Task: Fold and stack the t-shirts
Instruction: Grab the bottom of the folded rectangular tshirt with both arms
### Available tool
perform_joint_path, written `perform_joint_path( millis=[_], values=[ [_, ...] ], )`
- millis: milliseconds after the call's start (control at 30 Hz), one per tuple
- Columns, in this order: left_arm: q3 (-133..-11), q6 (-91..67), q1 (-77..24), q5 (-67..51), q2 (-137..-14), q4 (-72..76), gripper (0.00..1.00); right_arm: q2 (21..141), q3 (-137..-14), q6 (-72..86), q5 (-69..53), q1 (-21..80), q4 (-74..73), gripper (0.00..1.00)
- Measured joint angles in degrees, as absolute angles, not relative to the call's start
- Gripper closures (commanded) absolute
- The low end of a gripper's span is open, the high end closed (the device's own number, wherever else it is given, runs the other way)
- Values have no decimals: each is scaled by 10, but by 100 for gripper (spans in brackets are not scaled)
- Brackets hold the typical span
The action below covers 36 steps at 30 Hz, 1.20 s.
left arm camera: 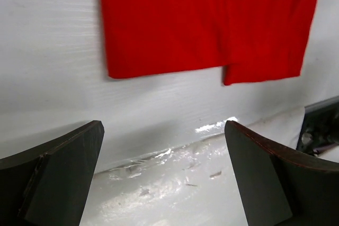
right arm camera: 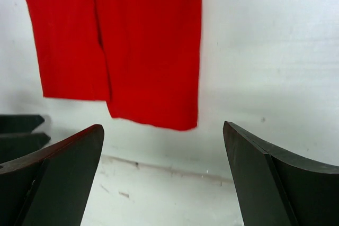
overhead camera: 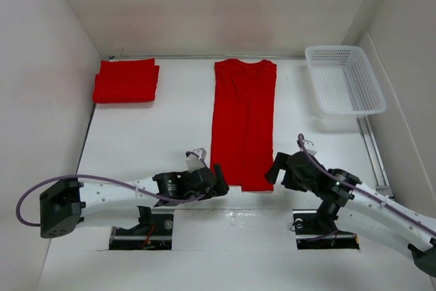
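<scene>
Red t-shirt (overhead camera: 243, 124), folded into a long narrow strip, lies mid-way across the white desk (overhead camera: 150, 134), collar toward the far edge.
Both arms stretch low; left fingers (left arm camera: 58, 175) and right fingers (right arm camera: 280, 183) gape empty beside its hem corners, toward the near edge.

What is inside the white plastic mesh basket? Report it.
Nothing is visible inside the white plastic mesh basket; only its pale floor shows. Its mesh side walls partly hide the floor's edges.
</scene>
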<state>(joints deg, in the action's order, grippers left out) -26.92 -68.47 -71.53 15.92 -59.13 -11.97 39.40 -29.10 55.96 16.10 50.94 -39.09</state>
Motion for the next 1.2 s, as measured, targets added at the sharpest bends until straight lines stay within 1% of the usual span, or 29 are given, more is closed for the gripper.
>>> perform_joint_path(
  millis=[100, 233, 367, 400, 467, 533, 567, 600, 633, 667, 700, 767, 833, 867, 933, 967, 1000, 1100, 1167, 1200],
  values=[
    [-266, -699, -715, 176, -594, -123, 2, 388, -270, 588, 132, 513, -396, 2],
    [-265, -706, -715, 197, -593, -118, 2, 455, -266, 611, 115, 537, -390, 2],
    [-250, -705, -690, 204, -583, -88, 6, 541, -266, 628, 110, 561, -383, 2],
    [-247, -704, -685, 208, -583, -83, 6, 558, -271, 631, 113, 566, -382, 4],
    [-247, -701, -682, 215, -589, -77, 10, 581, -282, 636, 115, 571, -373, 5],
    [-247, -697, -681, 221, -607, -62, 11, 598, -288, 642, 116, 571, -363, 5],
    [-247, -695, -679, 222, -622, -57, 15, 603, -291, 644, 117, 571, -359, 5],
    [-248, -693, -676, 221, -640, -51, 17, 605, -292, 648, 118, 572, -355, 7],
    [-252, -691, -672, 227, -655, -41, 18, 607, -292, 650, 119, 574, -353, 7],
    [-259, -688, -668, 224, -664, -34, 20, 608, -292, 652, 120, 575, -351, 10],
    [-264, -687, -664, 224, -678, -27, 25, 608, -292, 655, 120, 576, -350, 13],
    [-273, -684, -660, 227, -699, -17, 29, 609, -292, 660, 123, 578, -347, 22],
    [-278, -681, -659, 228, -712, -9, 38, 609, -292, 665, 125, 578, -345, 26],
    [-278, -680, -659, 227, -716, -6, 42, 609, -292, 669, 129, 578, -343, 32],
    [-279, -679, -659, 227, -722, -3, 51, 608, -292, 674, 134, 578, -341, 41],
    [-279, -679, -659, 227, -724, -3, 55, 608, -292, 678, 138, 578, -341, 48],
    [-279, -679, -659, 227, -725, -4, 62, 608, -292, 680, 140, 578, -340, 51],
    [-278, -678, -659, 223, -729, -7, 69, 608, -291, 685, 146, 578, -336, 55],
    [-276, -679, -659, 221, -730, -8, 76, 611, -291, 689, 149, 578, -330, 58],
    [-276, -679, -659, 219, -730, -10, 79, 614, -291, 691, 151, 578, -326, 63]
  ],
)
